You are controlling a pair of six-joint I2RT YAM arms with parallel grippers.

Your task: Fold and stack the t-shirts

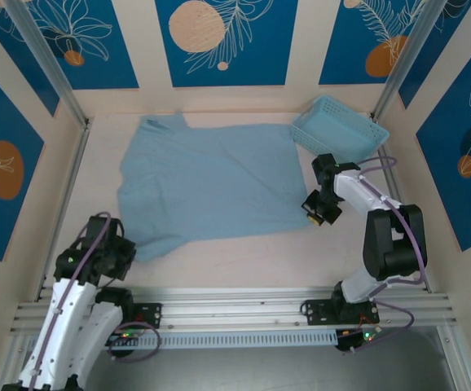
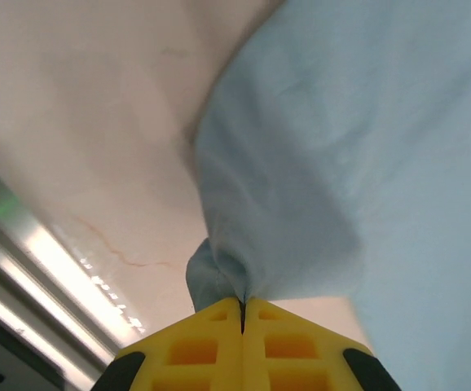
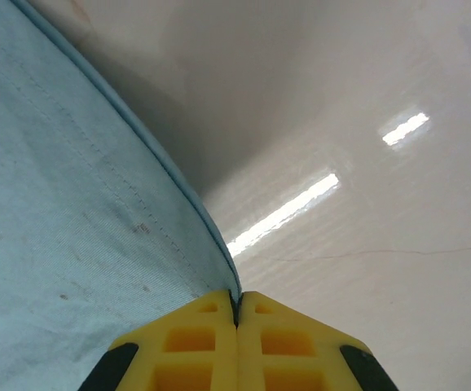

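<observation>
We saw the t-shirt [image 1: 211,183] spread mostly flat across the bench [image 1: 244,261], with the basket [image 1: 339,130] just beside its far right corner. Our left jaws were clamped on bunched cloth at its near left corner. Our right jaws pinched the hem at its near right corner.

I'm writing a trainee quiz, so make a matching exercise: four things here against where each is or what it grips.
1 t-shirt
2 basket
3 left gripper
4 right gripper

A shut on the t-shirt's near-right edge
B far right corner of the table
C spread over the table's middle
D shut on the t-shirt's bunched near-left corner

Pairs: 1-C, 2-B, 3-D, 4-A
</observation>
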